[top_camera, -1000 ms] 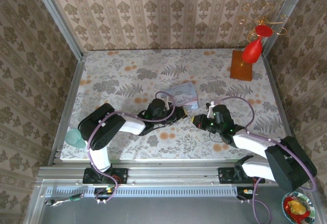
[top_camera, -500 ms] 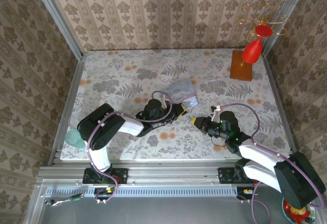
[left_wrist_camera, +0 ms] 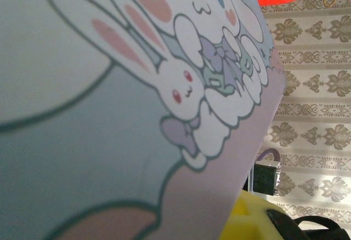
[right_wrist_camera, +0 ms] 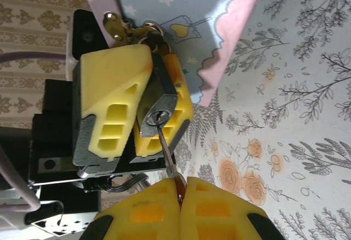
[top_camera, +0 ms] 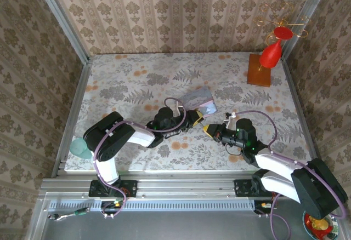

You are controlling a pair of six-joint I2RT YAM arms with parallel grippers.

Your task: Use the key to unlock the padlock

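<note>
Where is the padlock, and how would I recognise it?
Start at the big pale blue tin. Just at its near edge, the left pincer clamps the padlock between yellow pads. It is the tiny dark block with a silvery keyhole face, the key tip at it.

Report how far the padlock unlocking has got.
Done: the left gripper clamps the padlock beside the tin, with the keyhole facing the key, which the right gripper pinches. In hand: the key's tip is meeting the keyhole, blade mostly outside. Left: push it home, turn, and spring the padlock open.
</note>
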